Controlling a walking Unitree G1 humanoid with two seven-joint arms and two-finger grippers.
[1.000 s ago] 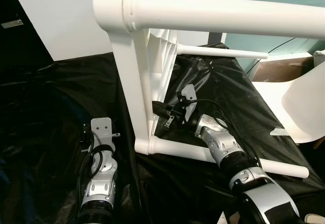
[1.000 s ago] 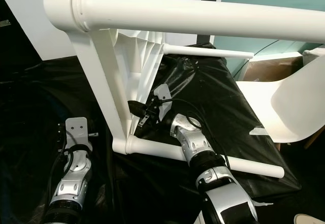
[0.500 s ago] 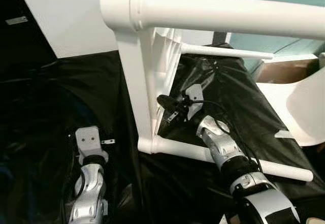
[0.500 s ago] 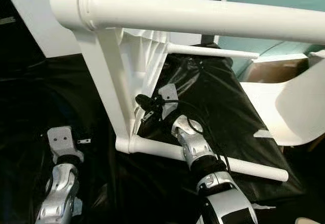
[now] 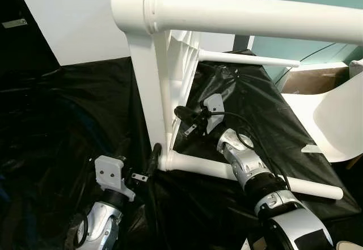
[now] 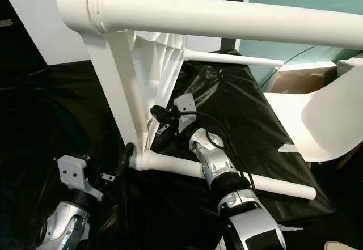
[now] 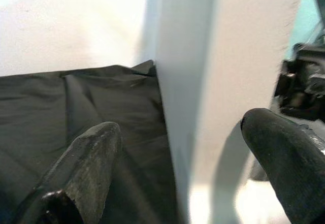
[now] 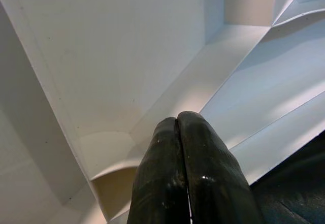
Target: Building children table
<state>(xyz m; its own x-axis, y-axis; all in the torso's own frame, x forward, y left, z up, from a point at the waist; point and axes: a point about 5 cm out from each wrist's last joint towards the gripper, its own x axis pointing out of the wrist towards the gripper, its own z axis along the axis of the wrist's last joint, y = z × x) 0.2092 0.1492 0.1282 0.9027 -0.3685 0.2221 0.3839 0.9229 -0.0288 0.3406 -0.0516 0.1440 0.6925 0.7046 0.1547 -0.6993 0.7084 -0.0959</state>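
Note:
The white children's table (image 5: pixel 148 91) lies on its side on a black sheet (image 5: pixel 266 108). Its legs stick out: one thick leg (image 5: pixel 255 20) runs across the top of view and a lower leg (image 5: pixel 238 173) lies along the sheet. My right gripper (image 5: pixel 180 113) is shut, its fingertips (image 8: pixel 177 127) pressed together against the ribbed underside of the tabletop, with nothing between them. Beside the lower leg's socket, my left gripper (image 7: pixel 180 127) is open and straddles the table's white edge, one black finger (image 5: pixel 154 152) standing next to the corner.
A white chair (image 5: pixel 340 119) and a cardboard box (image 5: pixel 309 77) stand at the right. A third table leg (image 5: pixel 249 58) pokes out at the back. A white wall panel (image 5: pixel 74 17) rises behind the table. Black sheeting covers the floor to the left.
My left arm has swung up and right from the floor side, bringing its open fingers to the table's lower corner. The right gripper stays in the ribbed underside.

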